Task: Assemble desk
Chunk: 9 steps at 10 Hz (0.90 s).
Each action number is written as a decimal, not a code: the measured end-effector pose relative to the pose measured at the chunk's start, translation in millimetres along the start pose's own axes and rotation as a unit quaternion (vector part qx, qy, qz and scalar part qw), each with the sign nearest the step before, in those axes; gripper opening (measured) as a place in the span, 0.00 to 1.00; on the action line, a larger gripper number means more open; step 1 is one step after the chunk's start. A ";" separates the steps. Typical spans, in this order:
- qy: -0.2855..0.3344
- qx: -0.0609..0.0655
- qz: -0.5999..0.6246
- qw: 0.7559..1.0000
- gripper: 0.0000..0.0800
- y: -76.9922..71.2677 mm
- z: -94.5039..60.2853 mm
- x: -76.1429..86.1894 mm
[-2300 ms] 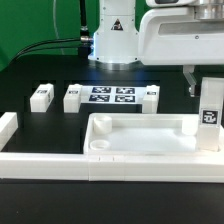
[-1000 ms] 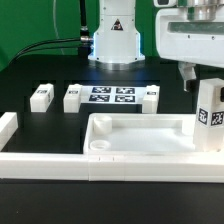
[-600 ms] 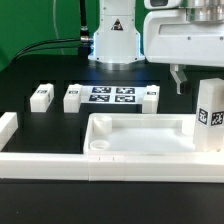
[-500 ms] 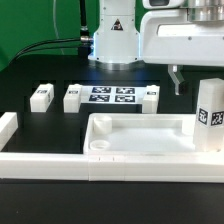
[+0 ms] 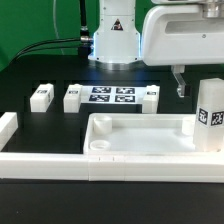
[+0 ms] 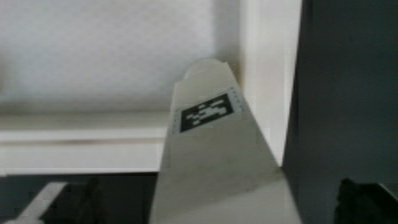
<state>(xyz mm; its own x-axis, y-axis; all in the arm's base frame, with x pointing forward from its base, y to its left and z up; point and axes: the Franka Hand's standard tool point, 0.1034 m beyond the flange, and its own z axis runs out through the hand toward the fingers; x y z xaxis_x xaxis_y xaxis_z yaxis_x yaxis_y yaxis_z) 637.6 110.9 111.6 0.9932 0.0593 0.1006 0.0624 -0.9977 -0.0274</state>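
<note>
The big white desk slab (image 5: 130,119) lies flat on the black bench (image 5: 45,125), close to the front and hard up against the long white rail (image 5: 50,163) that runs along the near edge. One short leg (image 5: 209,115) stands upright in the slab's corner at the exterior view's right, with its black-and-white tag facing the camera. The pincer (image 5: 203,90) is down around that leg's top. One dark finger (image 5: 180,85) shows beside the leg on the exterior view's left, apparently not touching it, and the other is cut off by the frame. From the wrist camera the leg (image 6: 214,150) runs up the middle with dark shapes far out to either side, so the pincer looks spread wide and has hold of nothing. Further back, three more legs lie loose: one (image 5: 41,96) off on its own, one (image 5: 72,97) and another (image 5: 150,96) at either end of the marker board (image 5: 112,96).
</note>
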 end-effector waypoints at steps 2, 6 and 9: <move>0.000 -0.002 -0.086 0.996 0.81 -1.7 0.1 -0.2; 0.000 -0.003 -0.107 0.994 0.60 -1.4 0.2 -0.2; 0.001 -0.001 -0.058 0.998 0.36 -1.3 0.4 -0.1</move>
<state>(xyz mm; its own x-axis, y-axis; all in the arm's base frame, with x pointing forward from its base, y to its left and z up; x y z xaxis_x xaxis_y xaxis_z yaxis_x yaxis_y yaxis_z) 637.5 112.2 111.2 0.9789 0.1749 0.1057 0.1772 -0.9841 -0.0126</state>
